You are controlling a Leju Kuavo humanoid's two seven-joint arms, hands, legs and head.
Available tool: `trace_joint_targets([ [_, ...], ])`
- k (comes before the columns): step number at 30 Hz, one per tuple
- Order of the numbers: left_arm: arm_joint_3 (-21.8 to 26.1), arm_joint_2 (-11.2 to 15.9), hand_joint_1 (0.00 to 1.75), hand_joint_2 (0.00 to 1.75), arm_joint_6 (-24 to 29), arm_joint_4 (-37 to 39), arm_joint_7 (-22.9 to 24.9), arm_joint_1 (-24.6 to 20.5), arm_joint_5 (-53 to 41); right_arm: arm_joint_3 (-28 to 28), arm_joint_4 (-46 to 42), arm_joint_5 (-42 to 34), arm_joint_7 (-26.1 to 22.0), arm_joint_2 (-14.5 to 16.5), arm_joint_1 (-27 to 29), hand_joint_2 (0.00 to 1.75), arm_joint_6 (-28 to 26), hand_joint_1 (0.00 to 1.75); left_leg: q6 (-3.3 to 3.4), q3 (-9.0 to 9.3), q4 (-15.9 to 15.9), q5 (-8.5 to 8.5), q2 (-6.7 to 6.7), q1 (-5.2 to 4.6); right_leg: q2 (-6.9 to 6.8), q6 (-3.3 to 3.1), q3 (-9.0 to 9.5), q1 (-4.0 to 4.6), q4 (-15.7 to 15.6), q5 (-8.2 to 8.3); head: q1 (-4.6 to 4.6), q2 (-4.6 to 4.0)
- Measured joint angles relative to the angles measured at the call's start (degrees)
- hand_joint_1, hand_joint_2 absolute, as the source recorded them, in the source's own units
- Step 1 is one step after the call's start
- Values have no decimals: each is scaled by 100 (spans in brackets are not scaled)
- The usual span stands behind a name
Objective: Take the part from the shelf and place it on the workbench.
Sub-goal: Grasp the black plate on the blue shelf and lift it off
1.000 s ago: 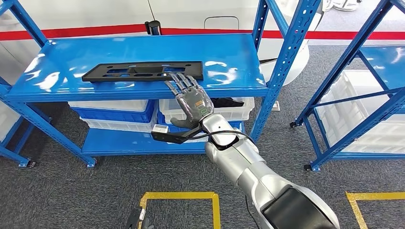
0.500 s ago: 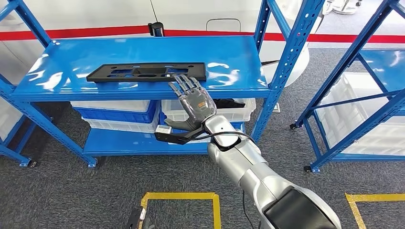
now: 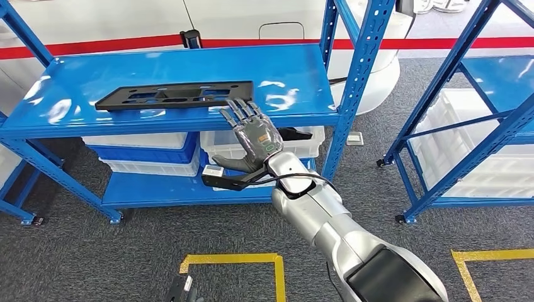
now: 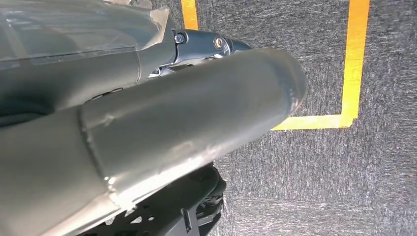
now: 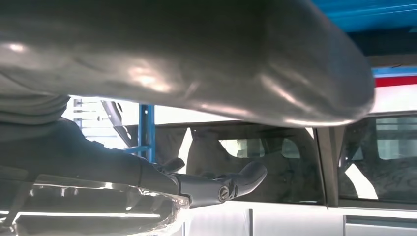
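Your right hand (image 3: pixel 254 136) is raised in front of the blue metal shelf unit (image 3: pixel 302 110), palm turned away from you, its fingers (image 3: pixel 242 108) spread apart and holding nothing. Their tips reach the front edge of the top shelf, just beside the right end of the flat black plastic part with cut-out holes (image 3: pixel 173 95); you cannot tell from the head view whether they touch it. That part lies flat on the top shelf, lengthwise along the shelf, towards its front and left of centre.

Your silver right arm (image 3: pixel 327 226) comes up from the lower right, with a black cable looping at the wrist. In the right wrist view your thick grey thumb (image 5: pixel 196 64) crosses the picture and a darker finger (image 5: pixel 216 184) juts out below it, clear of anything.

On the lower shelf you have white plastic bins (image 3: pixel 143 141) stacked with a blue one between them. A second blue rack (image 3: pixel 460 126) stands to the right with a white crate (image 3: pixel 485 145) in it. Yellow tape lines (image 3: pixel 233 259) mark the grey carpet (image 3: pixel 94 251).

Your left hand (image 4: pixel 147 123) hangs over the carpet beside a yellow tape corner (image 4: pixel 349 98); you cannot tell how its fingers are set.
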Motion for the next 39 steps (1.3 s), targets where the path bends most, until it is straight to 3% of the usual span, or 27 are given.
trace_joint_targets([
  [2, 0, 1, 0, 0, 0, 0, 0, -3, 0, 0, 0, 1, -1, 10, -8, 0, 0, 0, 73, 378, -820, 411, 10, -14, 1, 17, 61, 6, -6, -39, -4, 0],
  [3, 0, 1, 0, 0, -1, 0, 0, -7, 0, -1, 0, 3, -1, 14, -15, 0, 1, 0, 102, 534, -1152, 495, 22, -36, 2, 38, 83, 10, -19, -56, -3, 0],
  [5, 0, 1, 0, 0, -6, 0, 0, -9, 0, -2, -1, 7, -1, 18, -22, 0, 3, 0, 153, 656, -1428, 459, 37, -84, 0, 115, 120, 24, -49, -53, -20, 0],
  [8, 1, -1, 0, 0, -11, 0, -1, 6, 0, -4, -9, 13, -1, 27, -27, 0, 4, 0, 272, 838, -1546, 452, 6, -91, -8, 241, 137, 57, 88, -45, -29, -1],
  [10, 1, -4, 0, 0, -15, 0, -3, 5, 0, -6, -17, 17, 5, 32, -41, 0, 13, 0, 341, 998, -1577, 401, -11, -90, -10, 247, -152, 61, 578, -156, -9, -1],
  [12, 0, -7, 0, 0, -17, 1, -2, 6, 0, -7, -17, 22, 17, 20, -23, 0, 38, 0, 380, 1105, -1576, 307, -25, -107, -9, 214, -682, 67, 1326, -347, 16, 0],
  [14, 0, -8, 0, 0, -18, 2, 3, 22, 0, -7, -16, 31, 27, -6, 22, 0, 61, 0, 393, 1237, -1576, 187, -57, -129, -8, 190, -1082, 80, 1636, -516, 32, 0],
  [15, 0, -8, 0, 0, -19, 2, 5, 29, 0, -7, -15, 36, 30, -16, 35, 0, 66, 0, 393, 1323, -1575, 117, -73, -144, -8, 195, -1138, 88, 1494, -503, 34, 0],
  [16, 0, -9, 0, 0, -21, 2, 6, 32, 0, -8, -15, 40, 32, -22, 39, 0, 71, 0, 391, 1418, -1576, 40, -86, -160, -8, 202, -1105, 104, 1187, -386, 35, 0],
  [18, 1, -15, 0, 0, -32, 7, 10, 36, 0, -9, -14, 51, 33, -38, 47, 0, 87, 0, 375, 1605, -1581, -140, -105, -187, -9, 232, -937, 153, 396, 170, 36, 0],
  [19, 1, -20, 0, 0, -40, 10, 13, 35, 0, -10, -14, 57, 33, -50, 54, 0, 95, 0, 355, 1694, -1601, -241, -112, -195, -11, 212, -828, 184, 127, 402, 39, 0],
  [20, 2, -26, 0, 0, -46, 12, 16, 35, 0, -12, -18, 63, 34, -59, 59, 0, 100, 0, 328, 1809, -1631, -304, -118, -197, -8, 168, -726, 209, -40, 547, 42, 0],
  [22, 2, -31, 0, 0, -57, 14, 20, 24, 0, -18, -39, 67, 35, -52, 41, 0, 101, 0, 264, 1941, -1535, -248, -115, -195, 1, 24, -475, 193, -164, 548, 44, 0],
  [23, 1, -33, 0, 0, -60, 14, 20, 15, 0, -22, -51, 67, 35, -41, 21, 0, 101, 0, 242, 1892, -1308, -109, -104, -193, 5, -36, -341, 163, -232, 534, 42, -1],
  [24, 1, -36, 0, 0, -63, 14, 20, 2, 0, -26, -58, 67, 35, -23, -5, 0, 101, 0, 222, 1719, -957, 35, -93, -187, 4, -85, -207, 124, -287, 512, 29, -1],
  [25, 0, -37, 0, 0, -63, 13, 20, -9, 0, -31, -63, 67, 34, -4, -22, 0, 101, 0, 193, 1474, -571, 105, -82, -174, 4, -116, -71, 91, -326, 463, 18, -1],
  [26, 1, -37, 0, 0, -61, 14, 20, -9, 0, -36, -63, 67, 34, 4, -26, 0, 101, 0, 153, 1198, -220, 51, -72, -148, 4, -131, 49, 72, -360, 382, 9, -1],
  [28, 2, -31, 0, 0, -57, 16, 23, 7, 0, -41, -62, 67, 34, 13, -1, 0, 101, 0, 36, 707, 89, -469, -56, -78, 21, -101, 295, 19, -415, 204, -3, 0],
  [29, 2, -27, 0, 0, -55, 19, 24, 17, -2, -42, -61, 67, 34, 11, 16, 0, 101, 0, -23, 521, 44, -780, -44, -38, 36, -69, 419, -16, -433, 106, -6, 0],
  [30, 2, -22, 0, 0, -56, 21, 24, 23, -6, -42, -61, 67, 34, 10, 27, 0, 101, 0, -77, 393, -120, -966, -32, 4, 49, -28, 536, -55, -435, 20, -10, 0],
  [31, 1, -17, 0, 0, -50, 22, 26, 25, -19, -42, -61, 68, 34, 11, 33, 0, 101, 0, -130, 313, -391, -935, -17, 54, 69, 22, 654, -99, -424, -68, -13, 0],
  [32, -1, -13, 0, 0, -35, 24, 36, 29, -37, -43, -61, 68, 34, 16, 36, 0, 101, 0, -195, 288, -757, -583, 15, 111, 79, 83, 733, -125, -415, -159, -26, 0],
  [34, -5, -7, 0, 0, 31, 35, 83, 33, -82, -45, -60, 69, 34, 32, 41, 0, 100, 0, -251, 325, -1359, 424, 153, 179, 97, 202, 914, -122, -374, -358, -80, 0],
  [35, -7, -9, 0, 0, 67, 40, 115, 31, -98, -48, -60, 74, 35, 37, 38, 0, 99, 0, -231, 369, -1490, 807, 197, 178, 90, 258, 979, -93, -386, -455, -85, 0],
  [36, -8, -11, 0, 0, 101, 44, 145, 23, -110, -51, -61, 79, 35, 39, 27, 0, 97, 0, -175, 395, -1489, 943, 219, 145, 83, 311, 1061, -86, -403, -533, -83, 0],
  [38, -8, -15, 0, 0, 145, 38, 190, -14, -118, -65, -79, 90, 34, 55, -33, 0, 92, 0, -39, 430, -1429, 960, 162, 87, 55, 410, 1133, -101, -453, -632, -46, 0],
  [39, -8, -15, 0, 0, 159, 33, 204, -39, -118, -74, -91, 90, 34, 65, -72, 0, 89, 0, 28, 427, -1426, 946, 147, 64, 40, 425, 1090, -118, -337, -705, -44, 0],
])
